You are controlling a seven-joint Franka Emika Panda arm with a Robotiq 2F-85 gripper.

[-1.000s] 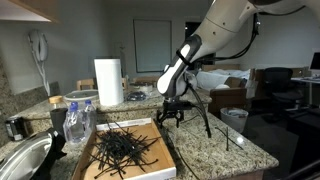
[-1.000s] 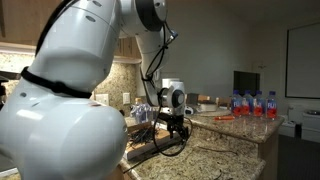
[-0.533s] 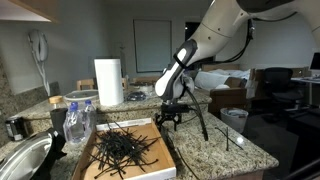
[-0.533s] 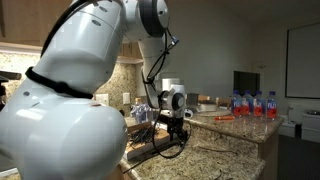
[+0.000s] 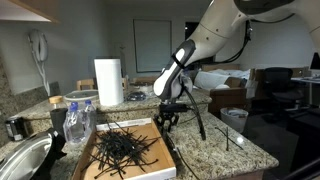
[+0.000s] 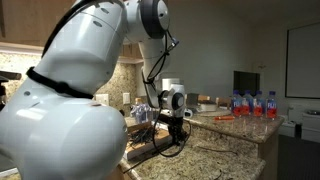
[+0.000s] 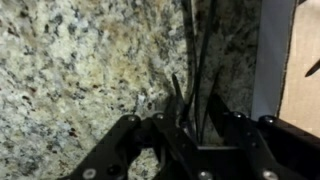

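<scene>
My gripper [image 5: 167, 118] hangs low over the speckled granite counter [image 5: 215, 148], just past the right rim of a flat cardboard box [image 5: 171, 152] that holds a heap of thin black strands [image 5: 120, 148]. In the wrist view the gripper [image 7: 190, 105] has its jaws half closed, with a gap still showing. A few loose black strands [image 7: 196, 50] lie on the stone and run up between the fingers. The box's pale edge [image 7: 268, 60] is at the right of that view. In an exterior view the gripper [image 6: 177, 133] sits just above the counter.
A paper towel roll [image 5: 108, 82] stands behind the box. Clear plastic bottles [image 5: 78, 120] and a round metal object [image 5: 25, 160] are beside it. Several water bottles [image 6: 250, 103] stand at the far end of the counter. A long black strand [image 5: 204, 122] slants down beside the gripper.
The jaws have drawn in from wide open around the loose strands. The arm has shifted only slightly.
</scene>
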